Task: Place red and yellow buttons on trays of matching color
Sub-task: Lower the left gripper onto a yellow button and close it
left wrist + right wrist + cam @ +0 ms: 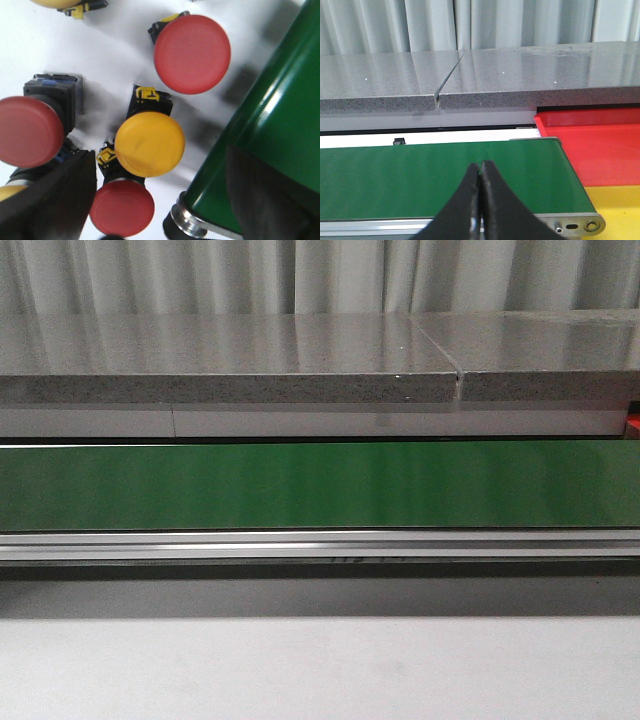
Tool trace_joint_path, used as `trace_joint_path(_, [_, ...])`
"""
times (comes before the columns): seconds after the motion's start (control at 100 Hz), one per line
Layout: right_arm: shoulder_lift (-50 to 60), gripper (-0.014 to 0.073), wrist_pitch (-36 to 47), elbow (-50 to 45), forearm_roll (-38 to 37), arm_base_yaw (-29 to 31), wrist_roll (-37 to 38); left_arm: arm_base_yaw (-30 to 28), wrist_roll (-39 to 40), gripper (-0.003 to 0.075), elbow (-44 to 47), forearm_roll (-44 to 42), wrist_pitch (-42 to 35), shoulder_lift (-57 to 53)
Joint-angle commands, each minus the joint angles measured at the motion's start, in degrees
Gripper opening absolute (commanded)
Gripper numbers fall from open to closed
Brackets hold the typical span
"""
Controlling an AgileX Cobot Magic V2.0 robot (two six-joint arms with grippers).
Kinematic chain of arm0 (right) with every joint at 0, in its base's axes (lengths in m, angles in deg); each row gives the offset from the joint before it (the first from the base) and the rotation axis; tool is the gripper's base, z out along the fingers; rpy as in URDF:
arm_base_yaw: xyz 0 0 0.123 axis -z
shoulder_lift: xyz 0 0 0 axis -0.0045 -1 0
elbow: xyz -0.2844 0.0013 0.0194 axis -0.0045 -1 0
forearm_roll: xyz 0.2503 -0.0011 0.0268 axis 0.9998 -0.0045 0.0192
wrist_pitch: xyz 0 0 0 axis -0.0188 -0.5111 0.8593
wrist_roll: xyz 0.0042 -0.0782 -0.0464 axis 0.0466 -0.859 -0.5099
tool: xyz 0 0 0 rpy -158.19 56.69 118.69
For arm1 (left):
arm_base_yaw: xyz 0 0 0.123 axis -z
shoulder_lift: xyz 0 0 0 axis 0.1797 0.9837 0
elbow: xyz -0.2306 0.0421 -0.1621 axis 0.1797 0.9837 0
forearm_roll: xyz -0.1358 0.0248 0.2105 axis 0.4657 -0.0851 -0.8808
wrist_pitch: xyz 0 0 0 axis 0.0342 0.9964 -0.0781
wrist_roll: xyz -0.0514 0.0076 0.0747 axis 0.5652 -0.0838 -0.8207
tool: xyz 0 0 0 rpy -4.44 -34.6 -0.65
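— Item nearest the lens, left wrist view?

— Left gripper (160, 212): two dark fingers, one (50, 200) at each lower corner of the view, jaws recorded as apart with nothing between them.

— Stock beneath those jaws?

— White tabletop (115, 55), with a cluster of push-buttons on it. Entered: one yellow button (149, 143) about midway between the fingers, its black base pointing away from the camera; one small red button (121, 208) just beside it and closest to the jaw gap, touching or nearly so; one large red button (192, 53) farther out; one red button on a black block (29, 131) beside the one finger. A further yellow cap is cropped at the far edge. Green conveyor belt (270, 135) is logged under the other finger.

— Right gripper (481, 200)?

— Jaws pressed together, empty, held over the belt. Red tray (600, 145) and yellow tray (620, 200) are listed past the belt's end roller, red behind yellow, side by side.

— Front view?

— Belt and grey counter, with just an edge of the red tray at the far right; neither buttons nor arms are shown.

— Deciding relation?

— Buttons lie directly under the left jaws; trays lie by the right arm. The left arm is judged nearer for the pick, and neighbouring caps sit close enough to be nudged.
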Motion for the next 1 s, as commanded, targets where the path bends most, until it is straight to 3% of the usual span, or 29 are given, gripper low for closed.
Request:
trace_joint_path(0.0, [0.72,-0.0065,4.41,0.82,-0.6,0.4,-0.1,-0.09,0.07,0.0512,-1.69,0.42,-0.75,-1.18])
trace_joint_path(0.38, [0.72,-0.0065,4.41,0.82,-0.6,0.4,-0.1,-0.09,-0.23,0.0506,-1.69,0.42,-3.18,0.55])
trace_joint_path(0.72, [0.72,-0.0065,4.41,0.82,-0.6,0.4,-0.1,-0.09,-0.23,0.0279,-1.69,0.3,-2.14,0.55])
trace_joint_path(0.99, [0.72,-0.0065,4.41,0.82,-0.6,0.4,-0.1,-0.09,-0.23,0.024,-1.69,-0.42,-2.14,0.55])
